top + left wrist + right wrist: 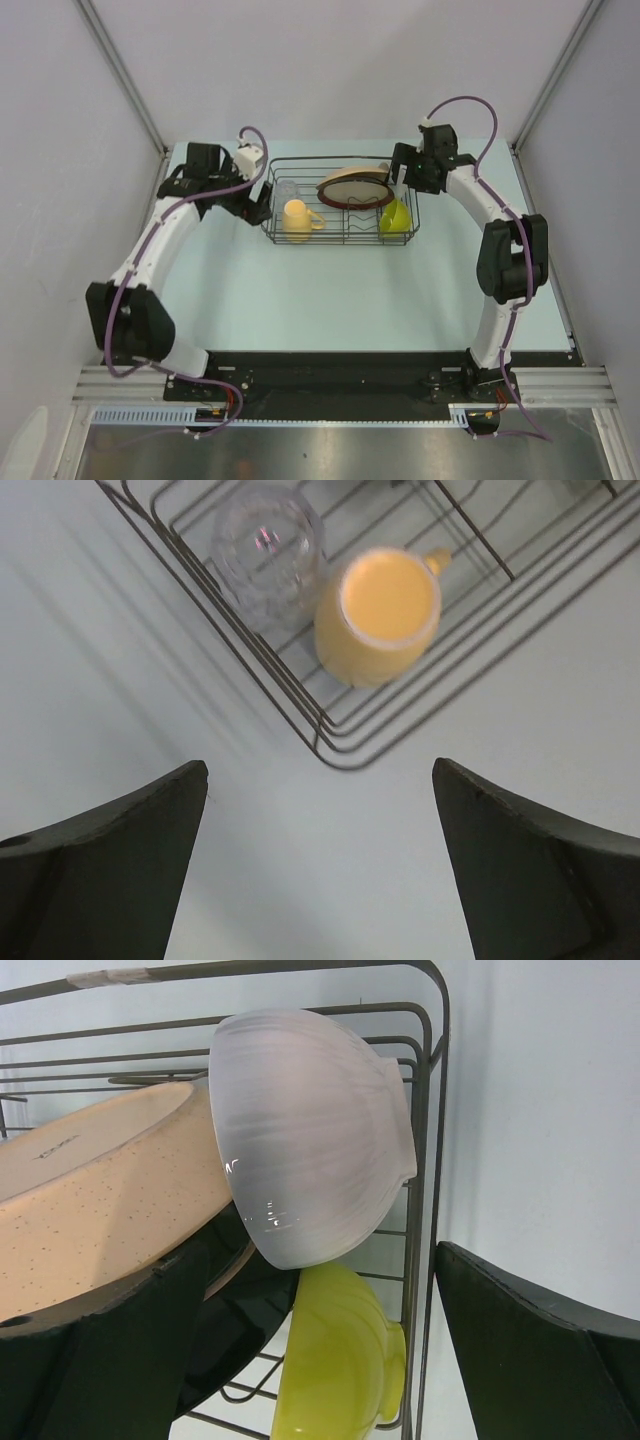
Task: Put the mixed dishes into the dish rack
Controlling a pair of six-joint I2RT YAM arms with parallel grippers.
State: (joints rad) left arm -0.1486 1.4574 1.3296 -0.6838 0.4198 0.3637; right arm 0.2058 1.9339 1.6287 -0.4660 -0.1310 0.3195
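Top external view first: your dish rack (345, 238) sits toward the far side of the light table (300, 290), and it looks like everything's in it. The yellow-orange mug (297, 219) stands upside down in the left end with the clear glass (287, 191) just behind it. The tan plates (355, 185) lean tilted across the middle, and the lime-green bowl (395, 217) is tucked into the near right corner. On the left wrist cam, your left gripper (320, 768) has its fingers spread wide with nothing between them. It hangs over bare table just outside the rack's corner, with the mug and glass right there inside the wires. On the right wrist cam, the right gripper (318, 1255) is spread wide too, up close to the rack's right end. The small white bowl (310, 1135) is tipped on its side there, resting against a speckled tan plate and the end wires, with the green bowl just below. Can't tell if a finger touches the plates, but it isn't clamped on anything.
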